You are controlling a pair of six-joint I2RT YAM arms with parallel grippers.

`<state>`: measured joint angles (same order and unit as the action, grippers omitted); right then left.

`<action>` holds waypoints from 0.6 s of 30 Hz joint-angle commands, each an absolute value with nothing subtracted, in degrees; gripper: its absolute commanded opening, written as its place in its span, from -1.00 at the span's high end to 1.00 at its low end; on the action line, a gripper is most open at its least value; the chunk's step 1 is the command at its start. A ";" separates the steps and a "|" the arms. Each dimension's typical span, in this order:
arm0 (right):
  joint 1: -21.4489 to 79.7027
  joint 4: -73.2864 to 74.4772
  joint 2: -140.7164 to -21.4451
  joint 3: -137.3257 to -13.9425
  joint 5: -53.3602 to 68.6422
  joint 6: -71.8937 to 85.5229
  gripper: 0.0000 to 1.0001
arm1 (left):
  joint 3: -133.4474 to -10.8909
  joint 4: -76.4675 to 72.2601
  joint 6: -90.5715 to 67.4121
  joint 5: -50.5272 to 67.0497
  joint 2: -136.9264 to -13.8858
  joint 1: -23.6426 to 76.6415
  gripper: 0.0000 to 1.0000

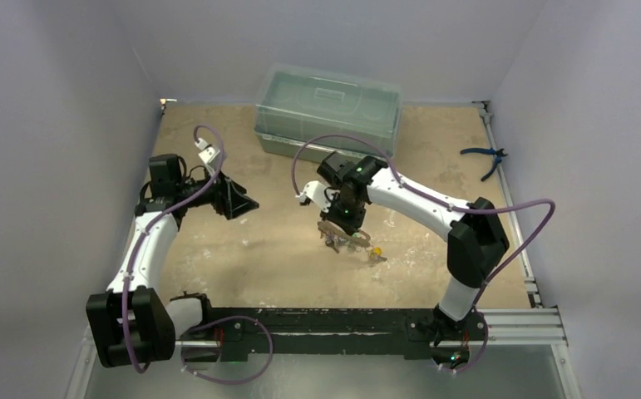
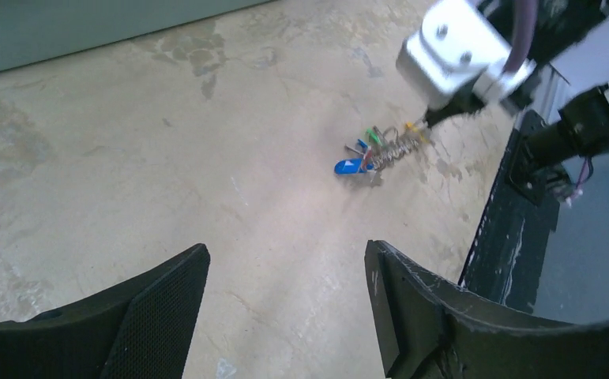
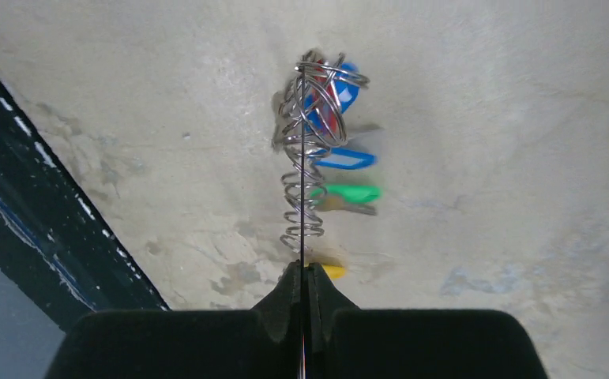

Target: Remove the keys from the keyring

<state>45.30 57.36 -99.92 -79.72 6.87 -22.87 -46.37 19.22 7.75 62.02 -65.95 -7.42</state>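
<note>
The keyring point(image 3: 307, 207) shows as a stretched coil of thin metal rings over the table. Blue point(image 3: 347, 159), red, green point(image 3: 354, 192) and yellow point(image 3: 332, 271) key heads hang along it. My right gripper point(image 3: 302, 272) is shut on a thin ring seen edge-on at the coil's near end. From above, that right gripper point(image 1: 339, 223) sits over the keys point(image 1: 347, 241) at mid-table. In the left wrist view the bunch of keys point(image 2: 374, 154) lies far ahead. My left gripper point(image 2: 285, 260) is open with only bare table between its fingers, and from above the left gripper point(image 1: 246, 204) stands well left of the keys.
A clear lidded plastic box point(image 1: 327, 112) stands at the back centre. Blue-handled pliers point(image 1: 485, 156) lie at the back right edge. A black rail point(image 1: 333, 320) runs along the near edge between the arm bases.
</note>
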 commanded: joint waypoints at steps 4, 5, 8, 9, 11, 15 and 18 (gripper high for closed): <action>45.02 62.69 -92.24 -89.55 18.37 -35.58 1.00 | -45.64 35.46 39.67 77.03 -60.79 -7.47 -0.44; 45.06 61.95 -91.19 -89.16 21.74 -36.72 1.00 | -46.94 44.31 47.35 78.09 -60.59 -7.47 -0.44; 45.22 61.57 -87.93 -87.95 30.33 -41.56 1.00 | -53.50 66.61 73.51 80.19 -62.89 -7.35 -0.43; 45.30 61.61 -87.23 -87.58 32.08 -43.16 1.00 | -55.49 72.86 81.37 80.27 -64.12 -7.10 -0.43; 46.31 62.76 -86.46 -87.22 34.80 -46.52 1.00 | -58.22 81.72 91.74 79.22 -66.52 -5.14 -0.43; 49.38 65.09 -87.47 -87.09 37.31 -49.20 1.00 | -58.82 82.26 95.92 76.75 -65.33 2.37 -0.45; 50.38 66.60 -88.63 -87.07 38.24 -49.88 1.00 | -58.39 82.18 101.43 76.92 -63.18 4.36 -0.46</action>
